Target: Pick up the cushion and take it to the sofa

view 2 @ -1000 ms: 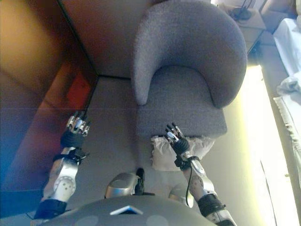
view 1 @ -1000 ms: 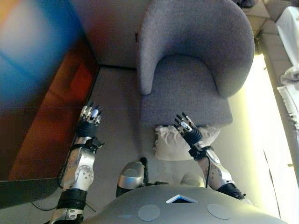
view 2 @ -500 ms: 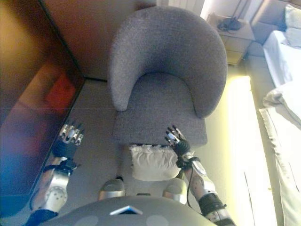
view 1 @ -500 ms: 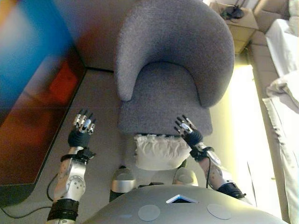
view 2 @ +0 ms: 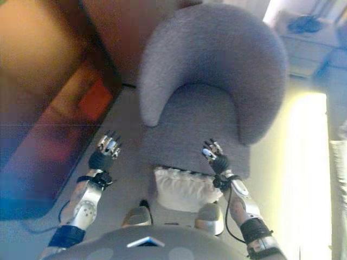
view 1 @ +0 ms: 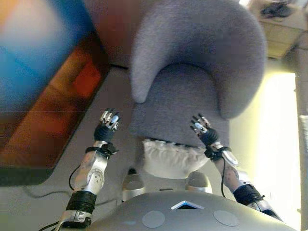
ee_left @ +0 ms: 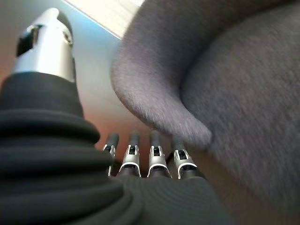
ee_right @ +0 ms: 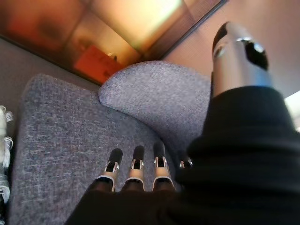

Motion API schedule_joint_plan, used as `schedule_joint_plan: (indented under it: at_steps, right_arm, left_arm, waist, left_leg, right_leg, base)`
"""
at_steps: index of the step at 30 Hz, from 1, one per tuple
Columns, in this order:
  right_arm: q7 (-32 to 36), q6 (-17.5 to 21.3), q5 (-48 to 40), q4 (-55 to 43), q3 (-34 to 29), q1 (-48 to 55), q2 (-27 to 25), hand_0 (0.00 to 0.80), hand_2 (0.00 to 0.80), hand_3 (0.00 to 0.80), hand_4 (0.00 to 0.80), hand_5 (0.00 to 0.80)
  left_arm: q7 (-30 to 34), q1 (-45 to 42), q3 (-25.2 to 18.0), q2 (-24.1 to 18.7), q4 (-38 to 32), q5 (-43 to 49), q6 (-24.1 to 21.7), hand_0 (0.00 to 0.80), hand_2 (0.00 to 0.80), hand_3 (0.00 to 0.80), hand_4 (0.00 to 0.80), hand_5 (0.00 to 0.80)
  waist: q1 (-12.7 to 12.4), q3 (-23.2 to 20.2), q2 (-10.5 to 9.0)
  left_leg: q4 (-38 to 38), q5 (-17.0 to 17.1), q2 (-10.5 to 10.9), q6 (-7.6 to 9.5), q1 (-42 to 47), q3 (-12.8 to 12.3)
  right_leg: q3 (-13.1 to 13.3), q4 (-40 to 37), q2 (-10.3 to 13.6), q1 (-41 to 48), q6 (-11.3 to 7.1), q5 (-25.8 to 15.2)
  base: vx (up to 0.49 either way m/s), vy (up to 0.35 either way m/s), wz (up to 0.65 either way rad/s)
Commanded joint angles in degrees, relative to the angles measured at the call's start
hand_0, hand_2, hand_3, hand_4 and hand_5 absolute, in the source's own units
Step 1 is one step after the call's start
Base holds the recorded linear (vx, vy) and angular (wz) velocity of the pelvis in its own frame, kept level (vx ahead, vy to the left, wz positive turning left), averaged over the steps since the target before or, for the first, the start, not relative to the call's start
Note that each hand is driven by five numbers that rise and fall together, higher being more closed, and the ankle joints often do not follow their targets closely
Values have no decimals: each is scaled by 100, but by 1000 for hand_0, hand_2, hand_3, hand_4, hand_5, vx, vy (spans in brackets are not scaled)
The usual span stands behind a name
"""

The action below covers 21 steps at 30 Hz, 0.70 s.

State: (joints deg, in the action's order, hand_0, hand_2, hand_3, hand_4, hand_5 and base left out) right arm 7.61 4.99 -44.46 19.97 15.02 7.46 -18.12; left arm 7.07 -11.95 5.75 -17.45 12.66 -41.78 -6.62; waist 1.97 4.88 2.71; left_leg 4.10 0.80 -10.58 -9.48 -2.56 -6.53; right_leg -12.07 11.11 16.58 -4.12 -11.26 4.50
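Observation:
A white cushion with a frilled edge (view 1: 172, 158) lies on the floor against the front of a grey armchair (view 1: 192, 96); its edge also shows in the right wrist view (ee_right: 3, 154). My left hand (view 1: 108, 126) is open and empty, held above the floor left of the chair's front corner. My right hand (view 1: 204, 131) is open and empty over the chair seat's front right part, just beyond the cushion's right end. Neither hand touches the cushion.
A dark glossy cabinet or screen with reddish reflections (view 1: 43, 96) runs along the left. A bedside table (view 1: 279, 29) stands behind the chair at the right. Bright floor (view 1: 274, 144) lies right of the chair.
The whole picture has shifted, so the camera moved. The cushion stays between my hands, and both hands stay open and raised in about the same pose.

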Motion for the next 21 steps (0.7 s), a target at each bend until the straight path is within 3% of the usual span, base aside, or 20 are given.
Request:
schedule_joint_plan:
  at_steps: [1, 8, 14, 18, 21]
  right_arm:
    - [-2, 330, 170, -435, -157, -47, 310, 0, 0, 0, 0, 0]
    - [41, 279, 361, -340, -133, -67, 313, 0, 0, 0, 0, 0]
    - [-148, 358, 579, -193, -197, -162, 273, 0, 0, 0, 0, 0]
    - [756, -78, -986, -90, -379, -137, 467, 0, 0, 0, 0, 0]
    - [2042, -635, -2568, -125, -583, -147, 756, 0, 0, 0, 0, 0]
  left_arm:
    - [81, 112, -108, -405, -137, 301, -155, 0, 0, 0, 0, 0]
    - [-111, -76, -99, -487, -70, 559, -416, 0, 0, 0, 0, 0]
    - [22, -72, -40, -506, 97, 457, -308, 0, 0, 0, 0, 0]
    - [952, -32, -167, -241, 290, -997, 189, 0, 0, 0, 0, 0]
    - [2036, -40, -322, 99, 288, -2449, 828, 0, 0, 0, 0, 0]
  waist:
    - [-9, -17, -307]
    - [-52, -36, -347]
    - [-98, -15, -357]
    - [-107, -16, -369]
    - [-149, -20, -372]
  left_leg:
    - [-12, 179, -312, 67, 152, -150]
    - [-61, 57, -264, 125, 297, -505]
    - [-81, 62, -318, 133, 308, -507]
    - [-74, 83, -372, 122, 363, -541]
    - [-198, 145, -401, 108, 438, -605]
  right_leg:
    - [56, -726, 504, 179, -162, -1237]
    - [-203, -986, 550, 200, -254, -1414]
    - [-186, -922, 457, 247, -238, -1280]
    - [-210, -927, 422, 336, -216, -1232]
    - [-310, -1086, 386, 438, -227, -1272]
  base:
    - [136, 35, -11]
    - [48, 6, -22]
    - [-4, -7, -20]
    - [37, -9, -3]
    - [5, -12, -3]
